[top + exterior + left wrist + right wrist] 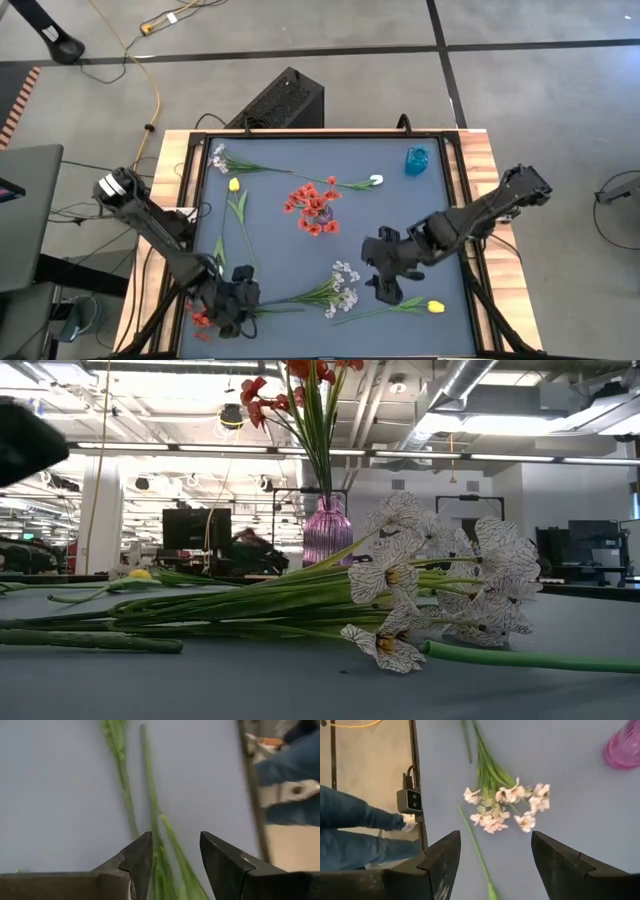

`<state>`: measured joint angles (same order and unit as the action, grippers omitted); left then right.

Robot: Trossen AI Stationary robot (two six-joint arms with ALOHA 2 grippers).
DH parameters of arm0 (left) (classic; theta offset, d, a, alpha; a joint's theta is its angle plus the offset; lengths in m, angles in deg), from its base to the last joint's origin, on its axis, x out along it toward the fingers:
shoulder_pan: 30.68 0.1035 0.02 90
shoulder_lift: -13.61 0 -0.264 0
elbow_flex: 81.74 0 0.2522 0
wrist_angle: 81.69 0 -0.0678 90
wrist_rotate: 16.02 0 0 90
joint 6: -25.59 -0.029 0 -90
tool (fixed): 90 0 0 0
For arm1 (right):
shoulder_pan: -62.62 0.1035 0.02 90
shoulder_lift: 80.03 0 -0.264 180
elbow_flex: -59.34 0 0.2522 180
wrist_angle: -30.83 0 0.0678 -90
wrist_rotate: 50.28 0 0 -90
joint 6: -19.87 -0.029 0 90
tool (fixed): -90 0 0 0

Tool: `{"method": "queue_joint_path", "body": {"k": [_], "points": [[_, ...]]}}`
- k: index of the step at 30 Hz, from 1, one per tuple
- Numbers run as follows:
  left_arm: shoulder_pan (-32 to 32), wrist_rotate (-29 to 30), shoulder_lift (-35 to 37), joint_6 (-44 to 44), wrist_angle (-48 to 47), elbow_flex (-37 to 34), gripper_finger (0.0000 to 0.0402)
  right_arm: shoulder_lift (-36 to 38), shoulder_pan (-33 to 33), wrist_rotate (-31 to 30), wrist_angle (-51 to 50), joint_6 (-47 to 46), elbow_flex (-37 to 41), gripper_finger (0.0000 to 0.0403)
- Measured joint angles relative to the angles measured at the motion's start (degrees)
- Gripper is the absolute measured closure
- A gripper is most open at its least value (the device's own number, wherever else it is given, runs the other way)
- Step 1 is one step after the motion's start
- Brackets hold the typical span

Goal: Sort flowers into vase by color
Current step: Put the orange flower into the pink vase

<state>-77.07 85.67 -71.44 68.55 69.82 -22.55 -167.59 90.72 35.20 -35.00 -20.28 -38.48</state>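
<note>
A purple vase (pixel 320 213) (pixel 327 530) holding red blossoms (pixel 310 200) stands mid-table. A blue vase (pixel 416 160) stands far right. Loose flowers lie flat on the mat: a white-lilac spray (pixel 219 157), a yellow tulip (pixel 234 185) and a white tulip (pixel 376 180) at the far side, another white-lilac spray (pixel 343 287) (pixel 505 805) and a yellow tulip (pixel 436 307) near. My left gripper (pixel 238 297) (pixel 175 855) hovers open over the near spray's green stems (pixel 150 815). My right gripper (pixel 385 272) (pixel 495 840) hangs open above that spray's blossoms.
A small red bunch (pixel 200 319) lies at the near left corner beside my left gripper. A raised black frame (pixel 480 170) borders the mat. A person's legs in jeans (pixel 355 830) stand beyond the table's near edge. A black box (pixel 285 98) sits behind the table.
</note>
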Motion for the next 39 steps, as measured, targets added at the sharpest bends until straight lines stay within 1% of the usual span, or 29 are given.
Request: {"method": "queue_joint_path", "body": {"k": [4, 6, 9, 13, 17, 19, 21, 23, 25, 30, 31, 34, 37, 39], "points": [[-1.9, 2.7, -4.4, 1.3, 3.8, 0.0, 0.0249, -1.1, 3.0, -3.4, 1.1, -5.4, 0.0, 0.0132], [-2.4, 2.5, -6.6, 1.3, 7.2, 0.0, 0.0249, -2.2, 4.0, -5.4, 1.4, -7.6, 0.0, 0.0132], [-3.0, 2.7, -9.1, 2.0, 9.3, 0.0, 0.0249, -3.9, 5.0, -7.4, 1.9, -8.2, 0.0, 0.0132], [-3.1, 6.4, -11.6, 7.4, 8.3, 0.0, 0.0249, -7.2, 5.2, -7.7, 2.1, -8.0, 0.0, 0.0132], [-3.2, 10.2, -11.7, 7.2, 8.2, 0.0, 0.0249, -10.6, 5.0, -7.5, 3.5, -5.9, 0.0, 0.0132], [-3.2, 10.3, -11.7, 5.8, 8.0, 0.0, 0.0249, -12.1, 4.9, -7.0, 4.9, -4.6, 0.0, 0.0132], [-3.2, 8.6, -11.7, 4.5, 7.6, 0.0, 0.0252, -13.2, 4.8, -5.9, 6.4, -4.0, 0.0, 0.0132], [-3.2, 7.3, -11.7, 4.2, 6.7, 0.0, 0.0264, -13.9, 4.6, -5.7, 7.9, -3.5, 0.0, 0.0132], [-3.2, 6.0, -11.6, 4.2, 6.7, 0.0, 0.0288, -14.1, 4.3, -5.3, 9.0, -2.8, 0.0, 0.0132], [-3.1, 0.2, -10.5, 4.1, 8.8, 0.0, 0.0383, -12.5, 3.5, -4.2, 10.0, -2.4, 0.1, 0.0132], [-3.1, -0.5, -10.0, 3.6, 8.4, 0.4, 0.0391, -11.7, 3.3, -4.2, 10.7, -2.3, 0.1, 0.0132], [-2.5, -1.4, -6.5, 0.0, 5.9, 2.2, 0.0396, -9.4, 2.8, -4.2, 13.9, -1.4, 0.1, 0.0133], [-1.2, -1.0, -1.9, -4.3, 2.1, 3.9, 0.0399, -7.3, 2.0, -4.2, 20.4, -1.4, 0.1, 0.0133], [0.0, -0.7, 1.6, -7.2, 0.0, 5.1, 0.04, -6.1, 1.4, -3.4, 26.5, -1.4, 0.1, 0.0132]]}}
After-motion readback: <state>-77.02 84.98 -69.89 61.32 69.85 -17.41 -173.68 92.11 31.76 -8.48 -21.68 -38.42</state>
